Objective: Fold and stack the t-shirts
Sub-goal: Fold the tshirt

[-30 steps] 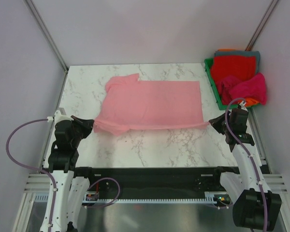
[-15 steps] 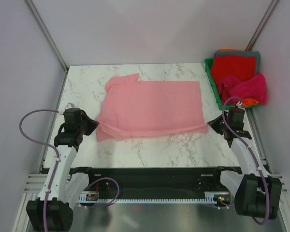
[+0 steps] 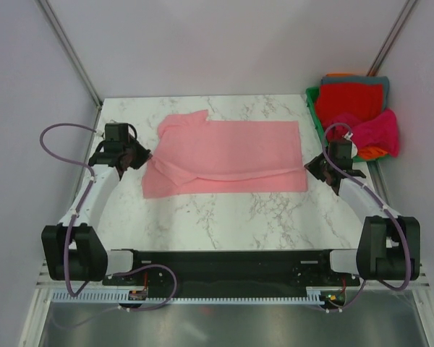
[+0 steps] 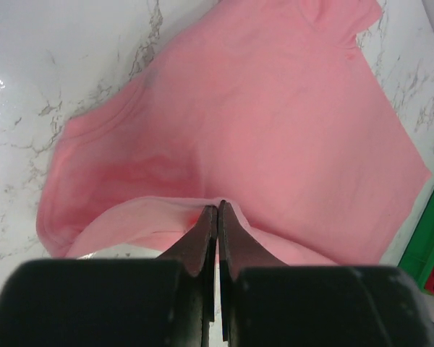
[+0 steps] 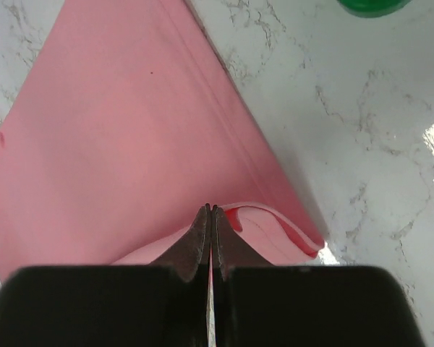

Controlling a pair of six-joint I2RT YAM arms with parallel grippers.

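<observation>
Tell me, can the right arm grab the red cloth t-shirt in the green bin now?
Probably not yet: the right gripper is shut on the salmon-pink cloth t-shirt. The red t-shirt lies close by, uncovered.

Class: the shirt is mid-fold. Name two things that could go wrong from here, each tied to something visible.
The left hand and right hand each pinch only a thin edge of the salmon-pink t-shirt; it may slip out mid-fold. The right hand works close to the green bin and its overhanging magenta shirt, which could snag.
</observation>
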